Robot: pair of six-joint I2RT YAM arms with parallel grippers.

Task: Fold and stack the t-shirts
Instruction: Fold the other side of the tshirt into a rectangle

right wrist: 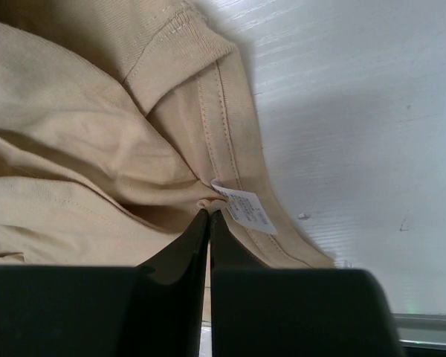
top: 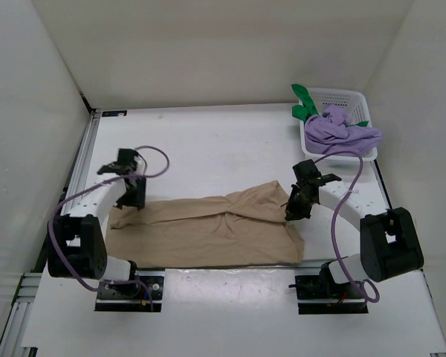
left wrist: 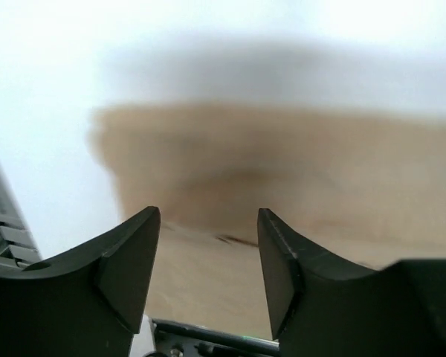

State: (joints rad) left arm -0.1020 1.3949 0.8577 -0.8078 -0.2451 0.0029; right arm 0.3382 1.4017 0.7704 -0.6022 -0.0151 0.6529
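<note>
On the table [top: 223, 141], the tan t-shirt [top: 208, 227] lies left-to-right, hem end rightward.

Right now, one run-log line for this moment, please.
left gripper: open over tan shirt | right gripper: shut on tan shirt | purple shirt, green shirt: bunched in basket

We see bright, even light; the tan t-shirt [left wrist: 282, 171] blurs in the left wrist view, soft shadows just beside it.
</note>
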